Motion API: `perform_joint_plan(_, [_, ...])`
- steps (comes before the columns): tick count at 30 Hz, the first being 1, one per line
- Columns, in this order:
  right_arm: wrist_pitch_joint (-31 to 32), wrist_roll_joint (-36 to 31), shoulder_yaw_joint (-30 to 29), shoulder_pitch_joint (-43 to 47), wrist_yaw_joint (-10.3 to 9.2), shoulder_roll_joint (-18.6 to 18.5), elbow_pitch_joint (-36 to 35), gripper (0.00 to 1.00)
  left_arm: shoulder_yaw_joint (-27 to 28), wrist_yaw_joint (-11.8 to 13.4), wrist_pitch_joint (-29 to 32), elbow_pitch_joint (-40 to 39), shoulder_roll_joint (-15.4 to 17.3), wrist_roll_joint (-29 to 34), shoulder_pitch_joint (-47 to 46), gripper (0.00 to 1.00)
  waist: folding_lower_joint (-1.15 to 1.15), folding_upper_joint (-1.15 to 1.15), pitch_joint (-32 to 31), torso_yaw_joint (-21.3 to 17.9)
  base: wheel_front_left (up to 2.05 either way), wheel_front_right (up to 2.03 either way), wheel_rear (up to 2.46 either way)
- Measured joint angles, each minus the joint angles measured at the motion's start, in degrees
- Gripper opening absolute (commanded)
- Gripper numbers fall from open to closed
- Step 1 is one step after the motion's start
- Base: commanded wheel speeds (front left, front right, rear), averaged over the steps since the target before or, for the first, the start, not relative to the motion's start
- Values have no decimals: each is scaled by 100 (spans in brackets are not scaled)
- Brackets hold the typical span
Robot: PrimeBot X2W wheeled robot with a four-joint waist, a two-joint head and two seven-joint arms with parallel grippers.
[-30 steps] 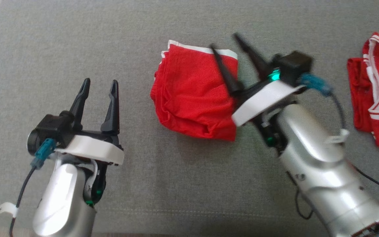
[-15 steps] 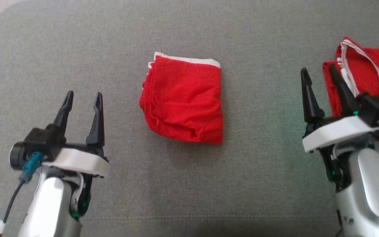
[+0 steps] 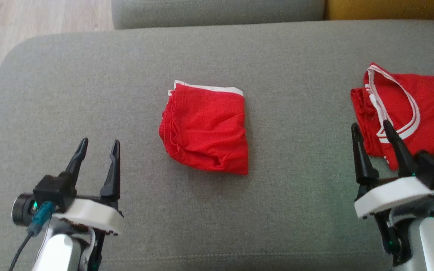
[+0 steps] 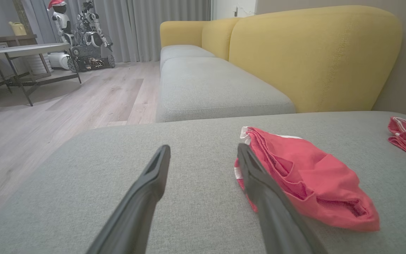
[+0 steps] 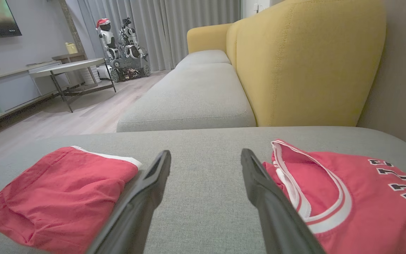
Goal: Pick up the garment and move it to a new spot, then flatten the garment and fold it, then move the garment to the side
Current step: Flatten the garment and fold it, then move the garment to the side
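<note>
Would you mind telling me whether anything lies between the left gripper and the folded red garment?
Nothing visible does: just grey cushion separates the open left gripper from the folded red garment.

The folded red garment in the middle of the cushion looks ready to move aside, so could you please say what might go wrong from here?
1. The garment is loose and puffy at its near edge, so a one-sided pinch could pull the fold open.
2. The open right gripper hangs close to the jersey and might snag it.
</note>
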Motion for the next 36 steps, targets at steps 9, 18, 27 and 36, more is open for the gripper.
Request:
perform_joint_plan(9, [168, 0, -32, 397, 0, 97, -174, 100, -25, 53, 111, -89, 102, -2, 332, 100, 0, 0, -306, -21, 0, 0, 0])
perform_joint_plan(18, [253, -1, -29, 435, 0, 120, -263, 100, -24, 108, 185, -234, 153, -20, 394, 100, 0, 0, -346, -1, 0, 0, 0])
perform_joint_plan(27, [254, -1, -31, 435, 0, 123, -285, 100, -25, 157, 186, -255, 158, -67, 393, 100, 0, 0, -312, 9, 0, 0, 0])
perform_joint_plan(36, [254, -1, -35, 433, 0, 124, -283, 100, -40, 159, 182, -254, 176, -115, 391, 100, 0, 0, -271, 0, 0, 0, 0])
